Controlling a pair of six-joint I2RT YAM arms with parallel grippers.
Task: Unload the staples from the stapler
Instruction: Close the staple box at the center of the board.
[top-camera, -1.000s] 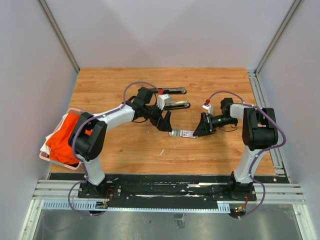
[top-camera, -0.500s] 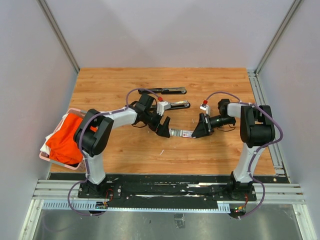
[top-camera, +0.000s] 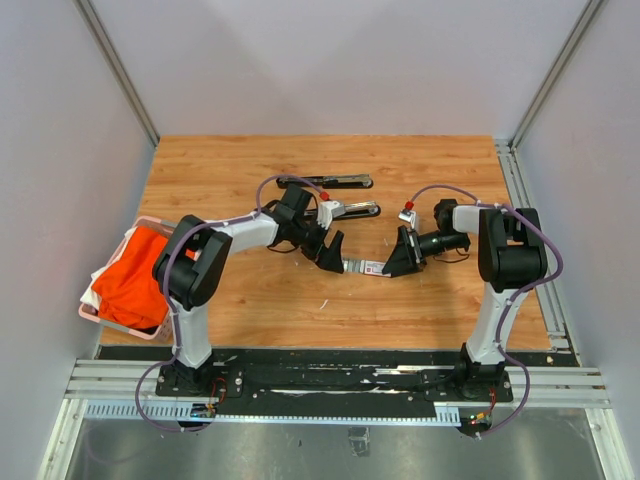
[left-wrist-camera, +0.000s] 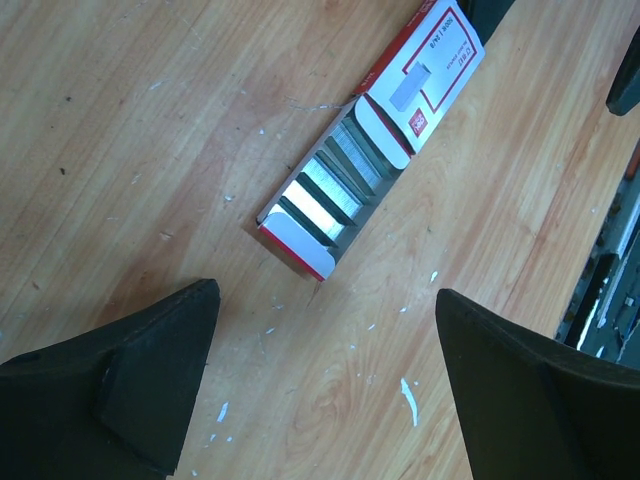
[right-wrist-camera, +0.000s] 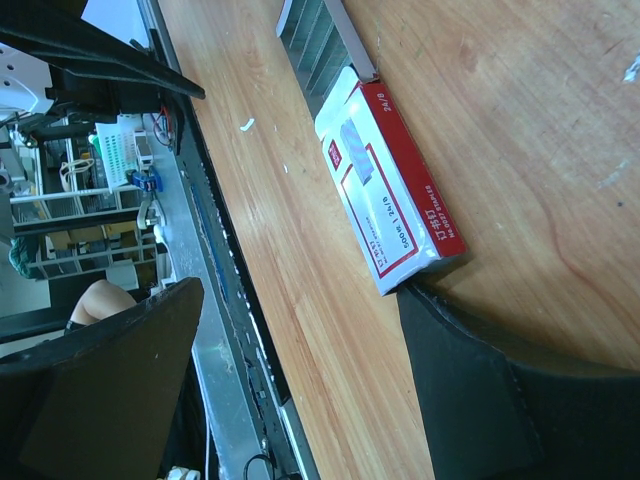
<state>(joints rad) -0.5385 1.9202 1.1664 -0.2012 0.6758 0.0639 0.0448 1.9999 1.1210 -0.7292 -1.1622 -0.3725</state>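
Jaws wide and empty on left gripper (top-camera: 329, 251) and right gripper (top-camera: 401, 257); we list box (top-camera: 369, 267) of staples (left-wrist-camera: 336, 180) lengthwise between them; stapler (top-camera: 357, 209) behind left jaws, nearer that arm.

Left claw (left-wrist-camera: 328, 300) spread wide over wood table (left-wrist-camera: 150, 150); open white-red box (left-wrist-camera: 430, 70) lying ahead.

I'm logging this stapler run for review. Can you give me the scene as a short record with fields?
left claw: open, at the box's pulled-out end, holding nothing
right claw: open, at the box's closed end, holding nothing
staple box: flat on the table, tray slid out
staple strips: silvery, lying in the tray
stapler: beyond the box, untouched
basket: left table edge, orange cloth inside
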